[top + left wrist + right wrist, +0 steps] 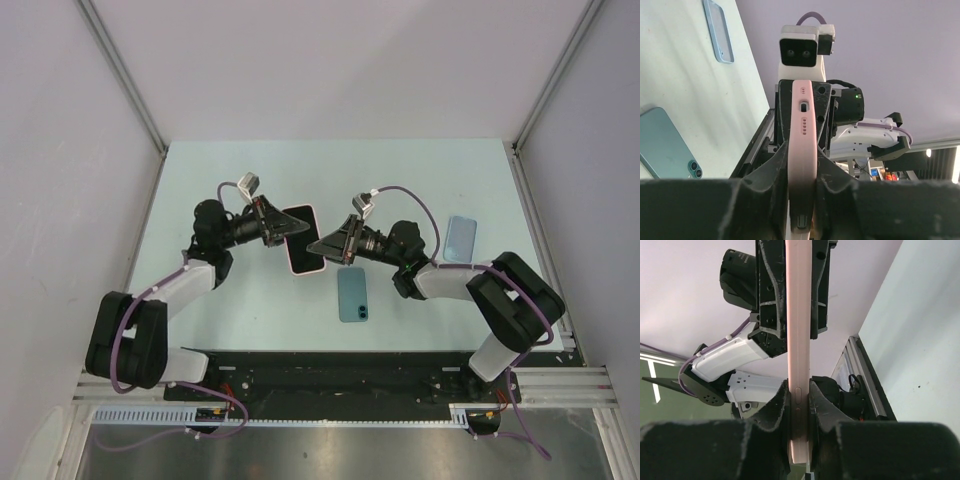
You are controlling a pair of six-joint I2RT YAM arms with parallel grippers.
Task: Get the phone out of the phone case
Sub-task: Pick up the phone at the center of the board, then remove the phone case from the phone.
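Table [200, 180] is walled at L, far and R edges; the rail carrying both arm bases closes the near edge. Bare surface shows far of and L of the grippers. A teal phone [353, 294] lies flat just near-side of the R gripper [328, 245]. A light-blue case [460, 238] lies by the R edge, beyond the R arm. The phone [300, 238] sits in the pink phone case [803, 140], screen up, at table centre between both grippers. It appears raised off the surface, but the top view does not settle height. L gripper [280, 225]: jaws closed to case thickness, fingers [777, 170] pressed on both faces at one long side. R gripper: jaws likewise narrow, fingers [777, 410] clamped on the opposite long side. The grippers face each other with the case bridging them.
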